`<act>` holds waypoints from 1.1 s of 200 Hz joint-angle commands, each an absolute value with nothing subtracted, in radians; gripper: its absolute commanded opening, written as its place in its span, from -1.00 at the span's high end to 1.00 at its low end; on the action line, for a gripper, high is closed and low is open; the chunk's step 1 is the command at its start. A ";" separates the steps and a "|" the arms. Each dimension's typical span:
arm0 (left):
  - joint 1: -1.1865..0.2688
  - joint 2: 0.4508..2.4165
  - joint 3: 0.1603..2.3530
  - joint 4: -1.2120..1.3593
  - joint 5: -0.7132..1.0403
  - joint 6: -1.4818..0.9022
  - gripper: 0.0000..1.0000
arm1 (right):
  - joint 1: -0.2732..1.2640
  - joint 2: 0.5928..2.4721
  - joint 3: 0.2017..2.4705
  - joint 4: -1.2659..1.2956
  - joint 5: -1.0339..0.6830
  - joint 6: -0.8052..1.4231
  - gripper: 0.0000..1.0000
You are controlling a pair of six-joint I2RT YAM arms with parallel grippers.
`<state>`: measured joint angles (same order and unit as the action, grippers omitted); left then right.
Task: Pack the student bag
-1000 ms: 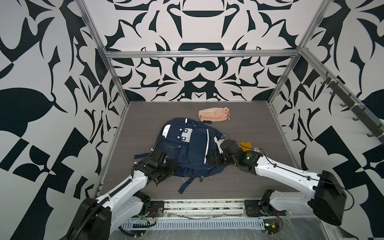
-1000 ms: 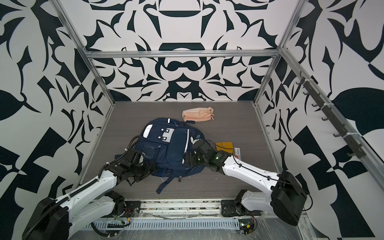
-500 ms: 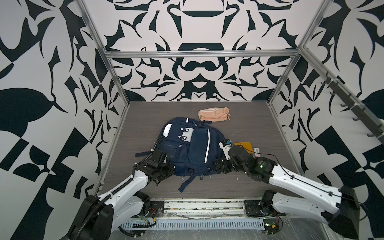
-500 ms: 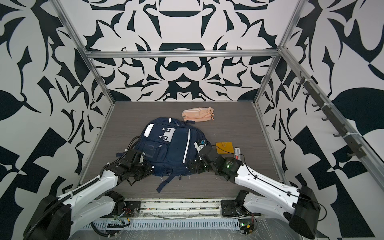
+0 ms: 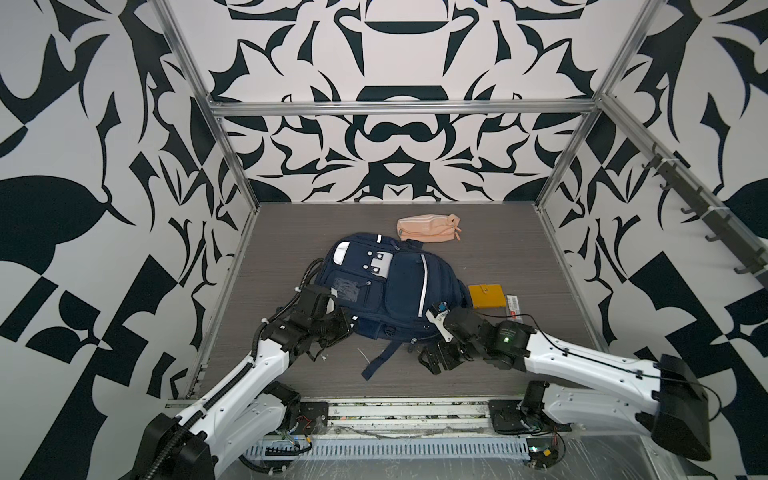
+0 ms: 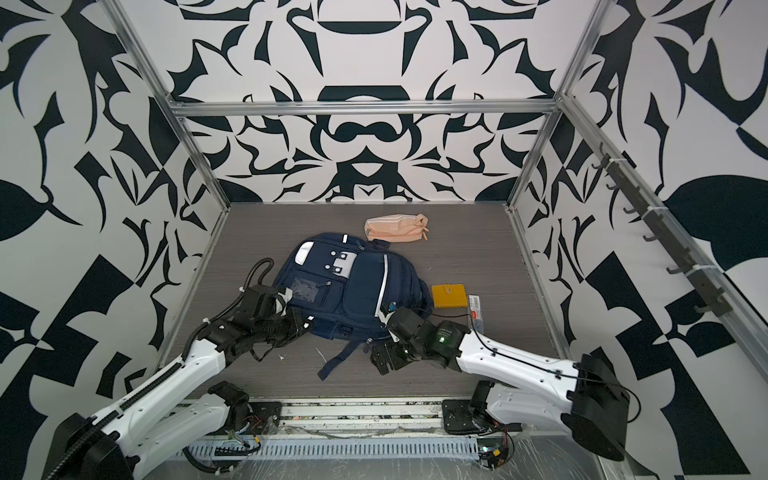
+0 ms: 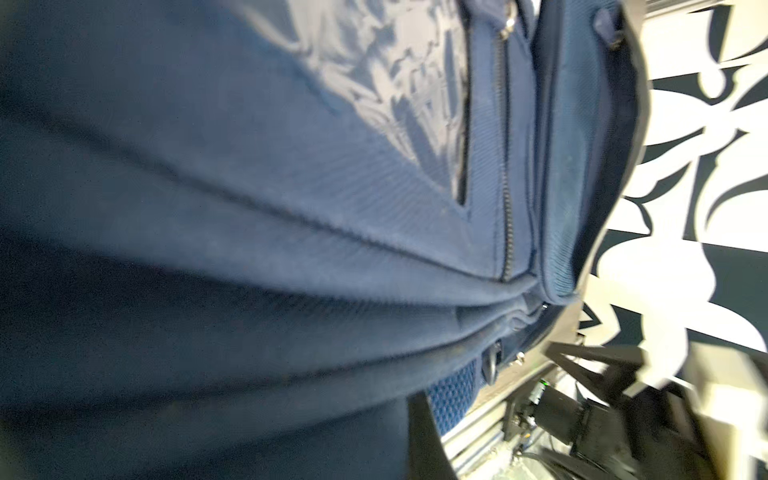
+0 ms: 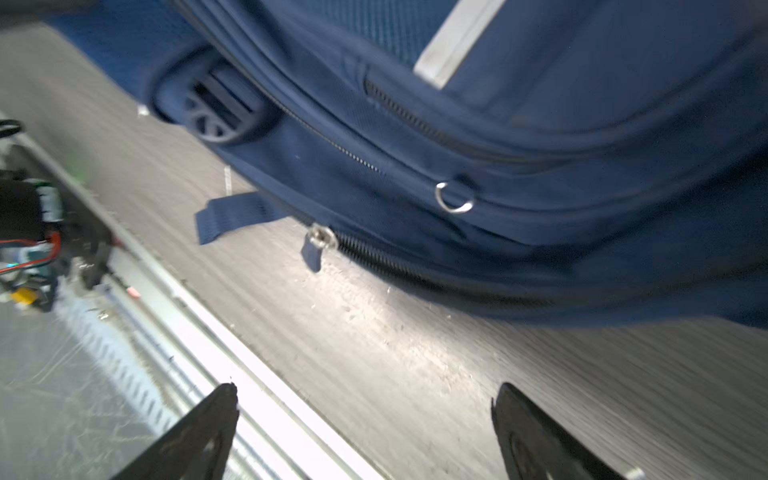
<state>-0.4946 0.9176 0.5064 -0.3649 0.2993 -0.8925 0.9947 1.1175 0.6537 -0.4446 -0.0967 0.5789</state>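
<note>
Right wrist view showed the right pincer (image 8: pixel 365 415) spread wide over bare desk (image 8: pixel 374 332), on the near side of the student bag (image 8: pixel 540 124). In a top view the left pincer (image 5: pixel 347 324) was pressed together at the bag's near-left edge; whether it pinched fabric could not be told. The bag lay flat mid-desk, with a peach pouch (image 5: pixel 428 227) beyond it and a yellow wallet (image 5: pixel 485 296) to its right.

Blurred, edge-cropped student bag (image 7: pixel 291 249)

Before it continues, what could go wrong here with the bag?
The left end effector is shut at the edge of the bag; a pull may slide the whole bag. The open right end effector sits near the loose strap and could snag it instead of the zipper pull.
</note>
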 commanded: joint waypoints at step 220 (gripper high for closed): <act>-0.559 0.958 0.628 -0.192 0.418 -0.945 1.00 | 0.957 1.176 0.641 -0.217 0.058 0.657 0.91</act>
